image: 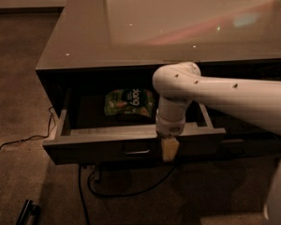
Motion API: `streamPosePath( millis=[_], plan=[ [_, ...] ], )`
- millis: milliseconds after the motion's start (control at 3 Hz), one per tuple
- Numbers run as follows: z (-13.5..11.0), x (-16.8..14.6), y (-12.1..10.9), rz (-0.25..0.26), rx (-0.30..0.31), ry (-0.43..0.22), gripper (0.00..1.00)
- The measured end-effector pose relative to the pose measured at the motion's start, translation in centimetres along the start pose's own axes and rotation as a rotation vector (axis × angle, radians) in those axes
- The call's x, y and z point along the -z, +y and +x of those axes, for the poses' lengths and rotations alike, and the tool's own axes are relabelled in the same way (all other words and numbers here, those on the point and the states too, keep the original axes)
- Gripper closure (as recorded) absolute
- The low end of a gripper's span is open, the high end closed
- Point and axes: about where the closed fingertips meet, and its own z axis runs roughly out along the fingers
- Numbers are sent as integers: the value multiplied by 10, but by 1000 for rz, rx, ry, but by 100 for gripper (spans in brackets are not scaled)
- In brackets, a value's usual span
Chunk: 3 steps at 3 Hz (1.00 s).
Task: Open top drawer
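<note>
The top drawer is pulled out from under the glossy counter, its dark flat front toward me. Its small metal pull sits at the centre of the front. A green snack bag lies on the drawer's floor toward the back. My gripper hangs down from the white arm over the drawer's front edge, just right of the pull. Its tan tip lies against the drawer front.
The grey counter top spreads above the drawer. A second drawer stack stands to the right behind my arm. Black cables trail on the brown carpet below and to the left. A dark object lies at bottom left.
</note>
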Motion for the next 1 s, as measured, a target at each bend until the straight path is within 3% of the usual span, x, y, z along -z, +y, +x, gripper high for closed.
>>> streamPosePath(
  millis=[333, 1000],
  plan=[
    [4, -9, 22, -58, 39, 27, 0],
    [1, -13, 16, -59, 49, 10, 0]
  ],
)
